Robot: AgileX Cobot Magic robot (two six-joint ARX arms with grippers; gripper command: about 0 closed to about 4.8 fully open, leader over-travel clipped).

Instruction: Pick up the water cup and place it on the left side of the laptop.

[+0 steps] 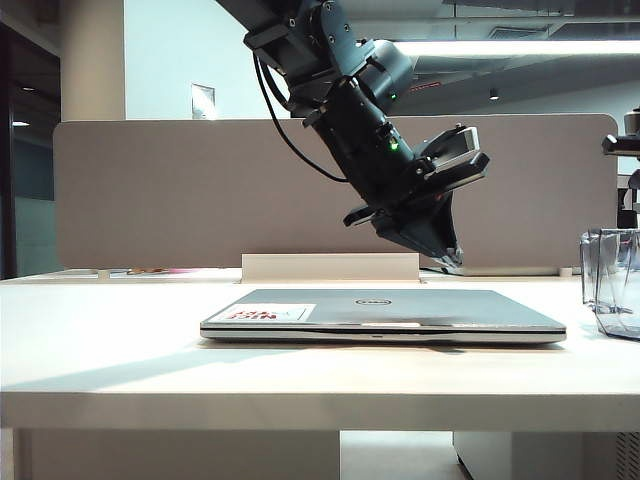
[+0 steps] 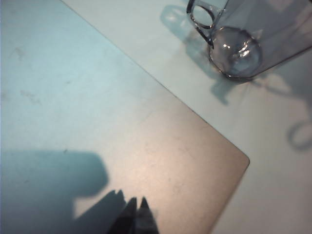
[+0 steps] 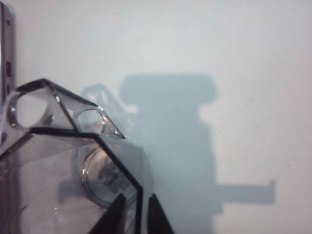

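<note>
The laptop (image 1: pixel 383 313) lies closed on the white table (image 1: pixel 120 350), with the water cup (image 1: pixel 612 282) standing to its right, cut off by the picture's edge. The left gripper (image 1: pixel 452 258) hangs over the laptop's far right part, its fingers pressed together and holding nothing. In the right wrist view the right gripper (image 3: pixel 135 214) straddles the cup's rim, one finger inside and one outside the wall, with a narrow gap; whether they actually pinch it is unclear. The exterior view shows nothing clearly of that arm.
</note>
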